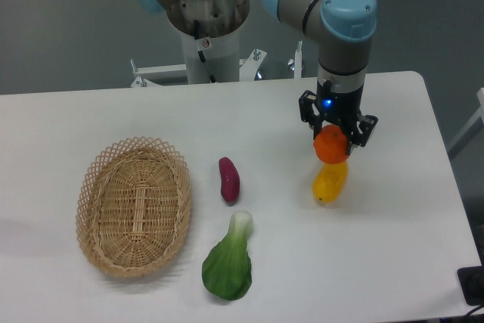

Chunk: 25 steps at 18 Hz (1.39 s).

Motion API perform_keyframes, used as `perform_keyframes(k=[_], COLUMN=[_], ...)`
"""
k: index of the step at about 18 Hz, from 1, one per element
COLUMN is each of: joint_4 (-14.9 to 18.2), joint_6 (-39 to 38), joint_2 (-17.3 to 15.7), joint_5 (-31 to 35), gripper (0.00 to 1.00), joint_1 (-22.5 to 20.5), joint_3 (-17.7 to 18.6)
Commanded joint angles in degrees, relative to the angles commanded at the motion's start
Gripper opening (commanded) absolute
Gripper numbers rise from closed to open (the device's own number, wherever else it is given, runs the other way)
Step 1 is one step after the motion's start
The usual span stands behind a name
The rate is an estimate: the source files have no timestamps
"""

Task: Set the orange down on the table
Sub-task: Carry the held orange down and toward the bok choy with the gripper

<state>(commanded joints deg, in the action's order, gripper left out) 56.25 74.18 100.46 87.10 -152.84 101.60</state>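
The orange [330, 146] is a small round bright orange fruit held between the fingers of my gripper [333, 140], which is shut on it. It hangs over the right part of the white table [393, 247], just above and behind the yellow-orange pepper-like item [330, 181]. Whether the orange touches the table or the yellow item I cannot tell. The gripper points straight down from the arm's blue-capped wrist.
An oval wicker basket [134, 204] stands at the left, with nothing in it. A purple eggplant-like item [228, 179] lies in the middle. A green leafy vegetable [228, 260] lies near the front. The arm's base [206, 20] stands behind the table.
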Motion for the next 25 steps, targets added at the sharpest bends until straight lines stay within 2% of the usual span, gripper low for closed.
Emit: perform_keyframes(k=[7,10,15,19,20,23,25], joint_4=[-0.2,-1.9,-5.9,-6.2,-7.2,-12.2,-12.3], joint_6=[-0.7,-3.6,-6.7,-6.7,-7.5,-16.2,-20.8], joint_2=[0.3,1.1,5.7,9.2,10.3,14.0,15.6], joint_5=[0.0,0.0,0.2,-0.1,-0.2,-0.3,-0.2], gripper=[0.68,0.68,0.68,0.68,0.68,0.68,0.68], joint_1=[0.3,0.6,2.5,2.8,2.8,5.3,6.6], joint_3=[0.4,0.4,-0.7,-1.0,-1.1,-2.5,-4.2])
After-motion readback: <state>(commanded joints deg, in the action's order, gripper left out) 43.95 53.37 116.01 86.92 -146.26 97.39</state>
